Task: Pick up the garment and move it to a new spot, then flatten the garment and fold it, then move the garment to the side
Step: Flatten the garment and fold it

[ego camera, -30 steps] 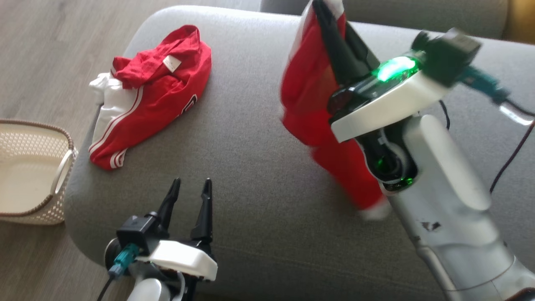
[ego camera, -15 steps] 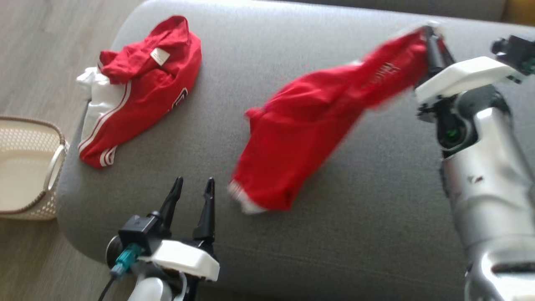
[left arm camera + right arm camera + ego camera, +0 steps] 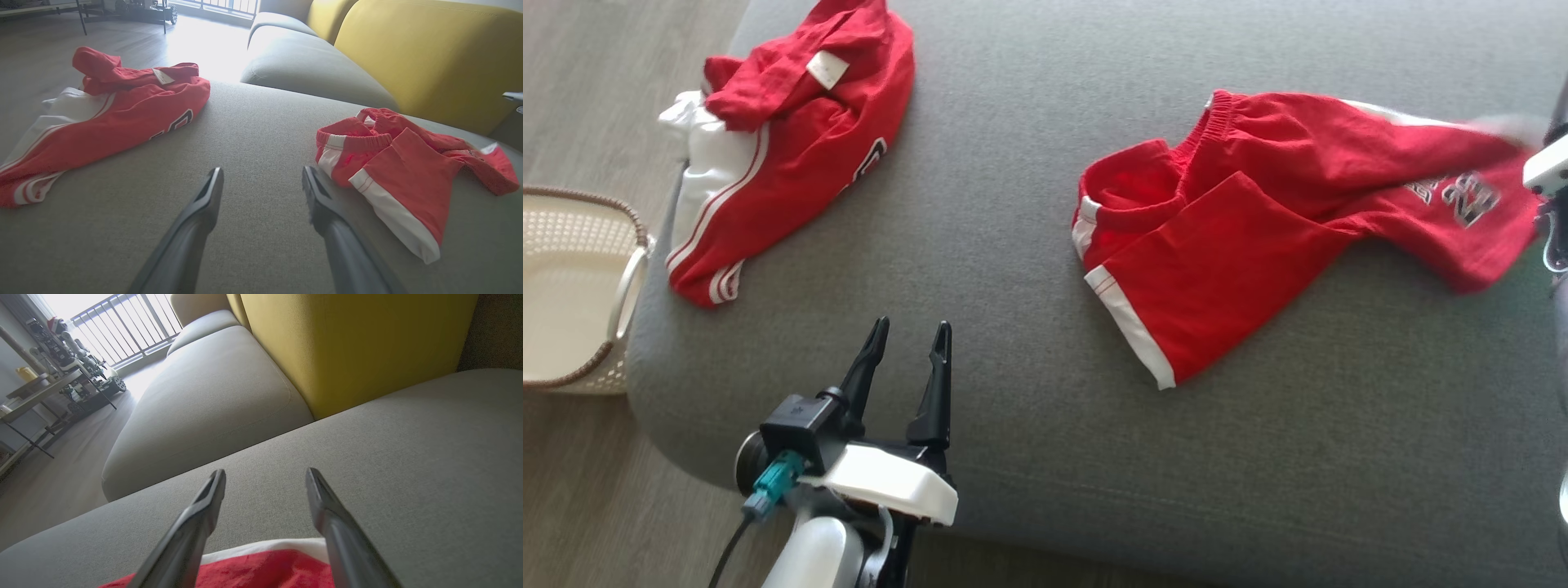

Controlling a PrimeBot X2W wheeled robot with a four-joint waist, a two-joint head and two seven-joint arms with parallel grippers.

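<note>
- Red shorts (image 3: 1258, 237) lie rumpled on the grey sofa seat (image 3: 1013, 245), over on the right side.
- Right gripper (image 3: 265, 473) gapes wide and empty, just over the shorts' white-trimmed edge.
- Left gripper (image 3: 911, 325) spread too, holding nothing, by the front edge.

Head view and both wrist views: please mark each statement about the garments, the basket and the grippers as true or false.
1. The red shorts lie on the grey cushion. True.
2. The right gripper is shut on the shorts. False: its fingers stand apart, and the red cloth lies below them.
3. The basket stands on the cushion. False: it stands on the floor beside the cushion's left end.
4. The left gripper is open and holds nothing. True.
5. The red and white jersey touches the shorts. False: they lie apart, with bare cushion between them.
</note>
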